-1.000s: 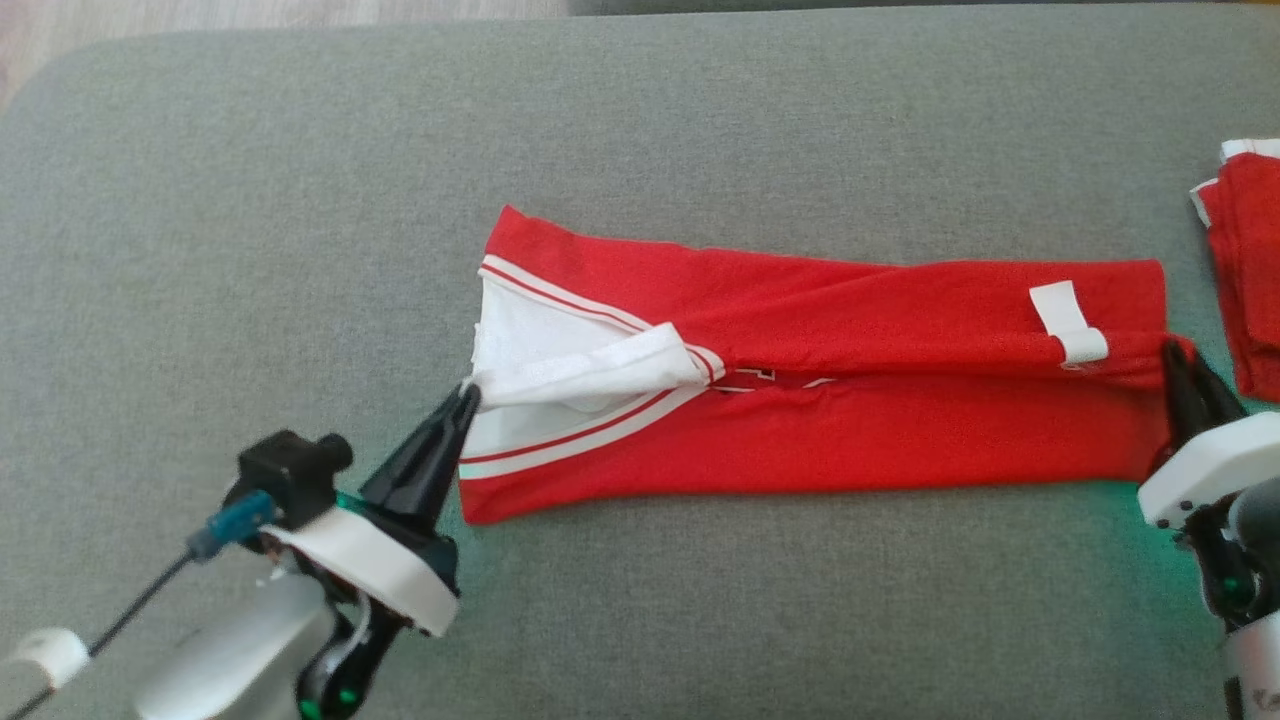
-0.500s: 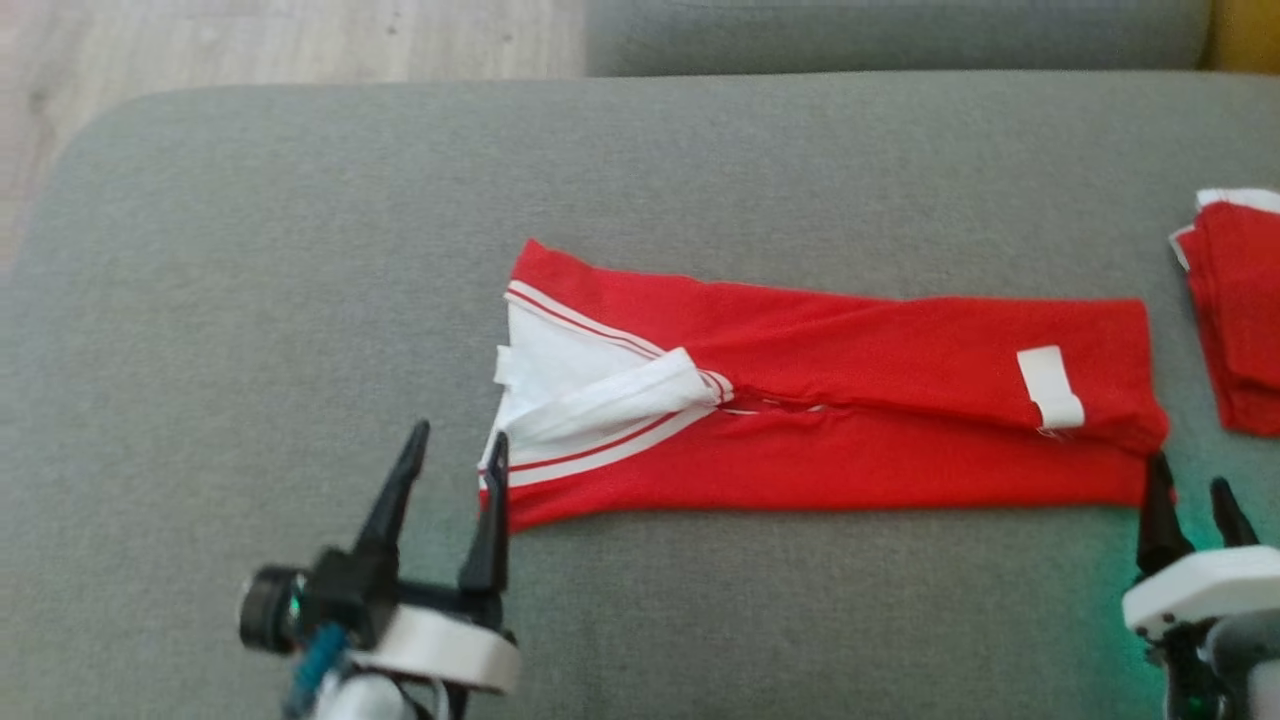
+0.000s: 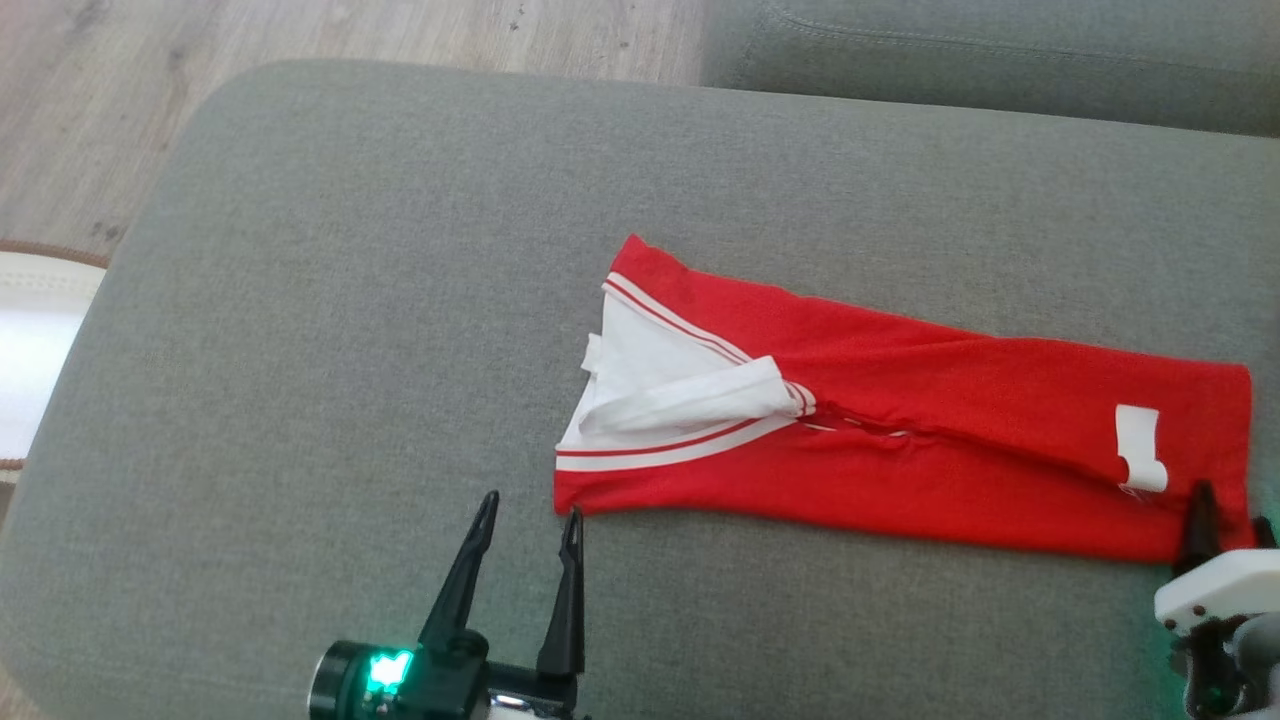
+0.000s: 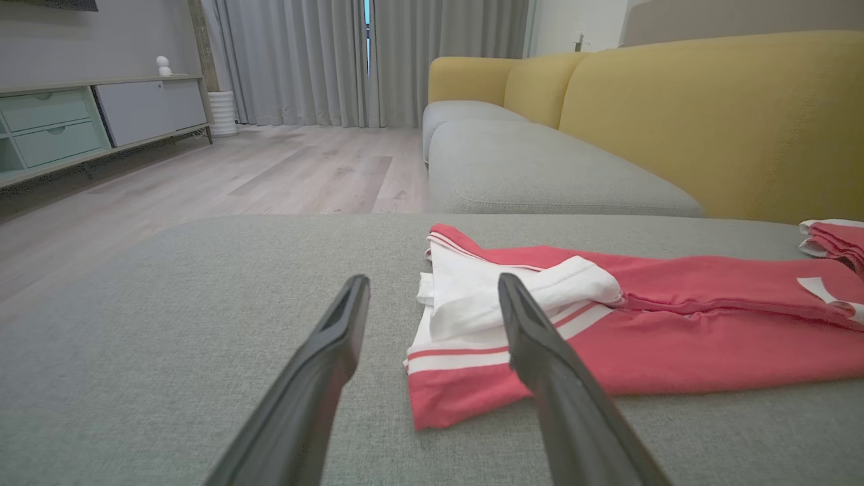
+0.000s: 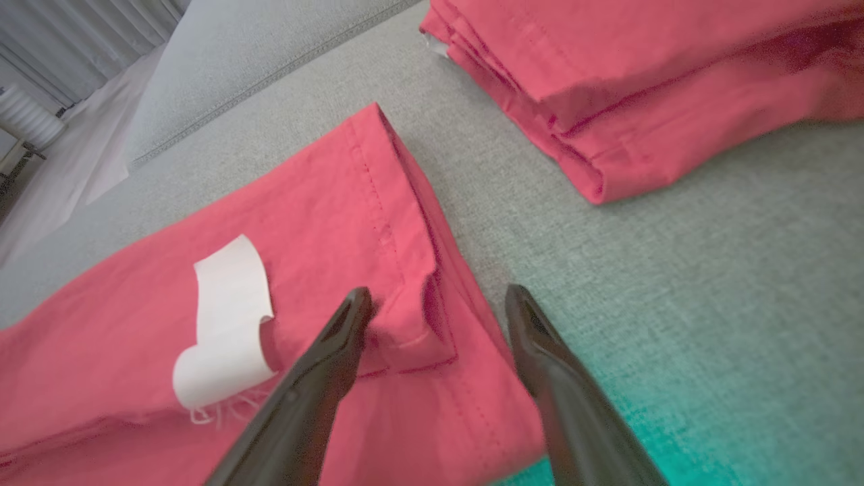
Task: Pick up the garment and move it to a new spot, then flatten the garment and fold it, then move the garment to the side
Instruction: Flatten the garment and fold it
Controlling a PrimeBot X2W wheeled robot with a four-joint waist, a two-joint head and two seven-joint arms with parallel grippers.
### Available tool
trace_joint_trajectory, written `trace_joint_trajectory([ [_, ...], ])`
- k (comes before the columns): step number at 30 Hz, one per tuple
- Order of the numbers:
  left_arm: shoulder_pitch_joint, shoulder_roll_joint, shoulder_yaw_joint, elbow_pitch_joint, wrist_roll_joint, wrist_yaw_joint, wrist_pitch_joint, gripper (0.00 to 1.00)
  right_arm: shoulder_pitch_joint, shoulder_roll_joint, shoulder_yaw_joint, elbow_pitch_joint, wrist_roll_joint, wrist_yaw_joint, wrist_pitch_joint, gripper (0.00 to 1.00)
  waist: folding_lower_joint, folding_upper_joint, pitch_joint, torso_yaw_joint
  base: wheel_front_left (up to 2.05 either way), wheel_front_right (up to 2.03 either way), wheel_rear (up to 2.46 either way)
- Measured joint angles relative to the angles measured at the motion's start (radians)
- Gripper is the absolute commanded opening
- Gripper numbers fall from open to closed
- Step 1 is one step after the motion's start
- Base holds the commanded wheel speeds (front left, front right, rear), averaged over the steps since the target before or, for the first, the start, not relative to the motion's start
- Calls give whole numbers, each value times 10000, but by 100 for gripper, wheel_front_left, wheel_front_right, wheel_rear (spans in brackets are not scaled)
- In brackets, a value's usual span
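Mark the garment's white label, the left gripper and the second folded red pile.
white label (image 5: 229,297): right wrist view, flat upper part of the tag.
left gripper (image 3: 531,506): head view, midway between its open fingertips.
second folded red pile (image 5: 641,81): right wrist view, top layer of the stack.

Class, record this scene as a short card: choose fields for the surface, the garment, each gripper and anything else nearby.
Surface: grey sofa cushion
Garment: red shirt, white trim, folded into a long strip, lying flat
Tag: white tag near its right end
Left: left gripper open, by the near left corner, holding nothing
Right: right gripper open, straddling the near right corner
Nearby: second folded red garment, beyond the right end
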Motion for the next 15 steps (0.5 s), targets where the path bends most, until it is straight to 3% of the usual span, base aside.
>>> trace_joint_trajectory([
  [1, 61, -59, 79, -4, 86, -48, 0, 100, 1, 4, -8, 130, -42, 0, 54, 100, 0, 0, 10, 39, 0, 0, 0],
  [3, 118, -115, 140, -4, 245, -98, 0, 100, -1, 0, -73, 270, -138, 0, 46, 49, 0, 0, 39, 79, 0, 0, 0],
  [4, 117, -151, 178, -4, 301, -178, 0, 100, -10, -4, -111, 314, -198, 0, 33, 31, 0, 0, 49, 85, 0, 0, 0],
  [5, 116, -192, 215, -4, 360, -184, 0, 100, -23, -4, -161, 364, -209, 0, 0, 0, 0, 0, 52, 80, 0, 0, 0],
  [15, 121, -359, 907, 12, 788, -535, 0, 100, -164, 73, -600, 596, -359, 0, -663, 0, 0, 0, -57, -293, 0, 0, 0],
])
